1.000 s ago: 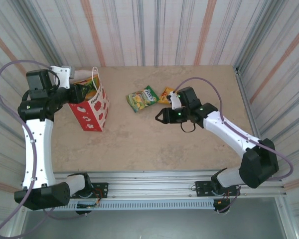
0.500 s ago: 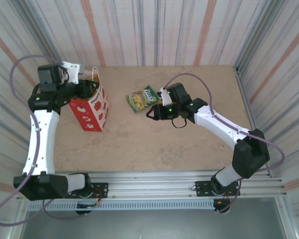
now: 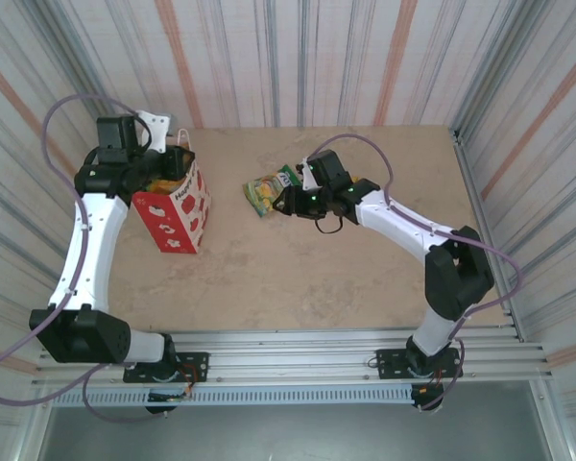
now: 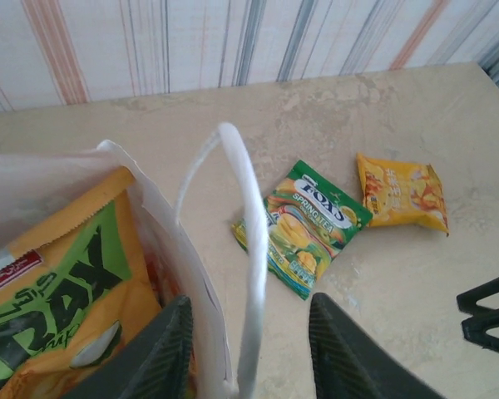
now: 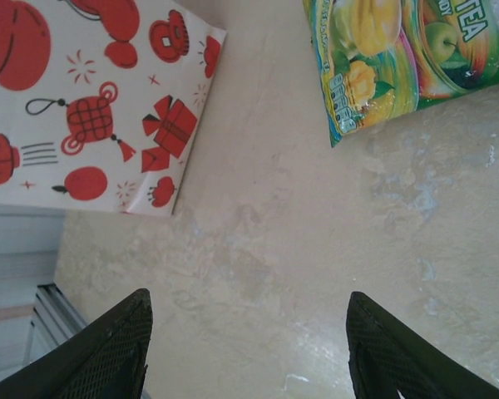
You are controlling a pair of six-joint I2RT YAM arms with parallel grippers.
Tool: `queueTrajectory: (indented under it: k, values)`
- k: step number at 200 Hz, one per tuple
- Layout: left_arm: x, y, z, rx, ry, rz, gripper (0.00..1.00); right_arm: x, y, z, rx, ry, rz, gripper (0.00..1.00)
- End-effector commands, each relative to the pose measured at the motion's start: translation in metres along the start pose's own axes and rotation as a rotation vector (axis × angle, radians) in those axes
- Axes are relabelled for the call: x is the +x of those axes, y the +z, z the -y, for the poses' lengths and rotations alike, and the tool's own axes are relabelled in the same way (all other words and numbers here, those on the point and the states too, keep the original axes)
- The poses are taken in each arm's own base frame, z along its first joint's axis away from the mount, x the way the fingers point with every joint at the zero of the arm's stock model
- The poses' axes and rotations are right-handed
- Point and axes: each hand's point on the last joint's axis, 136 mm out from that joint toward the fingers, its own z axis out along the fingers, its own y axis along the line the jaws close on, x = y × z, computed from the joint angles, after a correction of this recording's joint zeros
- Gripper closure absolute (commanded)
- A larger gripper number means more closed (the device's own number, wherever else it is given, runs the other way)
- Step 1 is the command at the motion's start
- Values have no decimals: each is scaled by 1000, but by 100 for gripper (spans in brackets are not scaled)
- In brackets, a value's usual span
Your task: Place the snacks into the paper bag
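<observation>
The paper bag, red and white with red pictures, stands at the left of the table. Inside it lies an orange and green packet. My left gripper hovers open over the bag's mouth, with the bag's right rim and a white handle between its fingers. A green snack packet lies flat mid-table, with an orange packet just to its right. My right gripper is open and empty, low over the table beside the green packet, pointing toward the bag.
Striped walls close in the table on three sides. Bare table surface lies between the bag and the packets and toward the front. A metal rail runs along the near edge.
My right gripper has swung left across the orange packet to the green one. My left arm has moved further over the bag's mouth.
</observation>
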Motion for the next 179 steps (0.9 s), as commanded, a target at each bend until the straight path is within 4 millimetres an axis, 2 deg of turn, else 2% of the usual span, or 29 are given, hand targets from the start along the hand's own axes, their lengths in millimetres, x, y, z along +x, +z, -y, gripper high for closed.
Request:
queueTrajectory:
  k: [1, 10, 16, 42, 84, 121, 130, 160, 179]
  values:
    - [-14, -1, 3, 5, 22, 36, 76, -14, 9, -7, -15, 46, 33, 37]
    - [-16, -2, 6, 19, 23, 39, 93, -16, 11, -5, -8, 59, 39, 37]
    - [-17, -2, 9, 30, 26, 40, 100, -18, 13, -2, 3, 70, 43, 37]
    - [-23, -9, 31, 76, 53, 43, 100, -22, 19, 11, 43, 139, 55, 36]
    - [-35, -22, 81, 162, 102, 61, 100, -26, 36, 39, 70, 313, 67, 35]
    - [-34, -18, 108, 207, 126, 48, 100, -33, 53, 63, 95, 401, 115, 34]
    - [-32, -15, 111, 211, 128, 39, 95, -34, 59, 68, 102, 408, 119, 34]
    - [-31, -17, 118, 226, 111, 31, 64, -39, 79, 85, 135, 442, 141, 34]
    - [-34, -24, 121, 234, 100, 37, 58, -44, 87, 95, 167, 458, 172, 34]
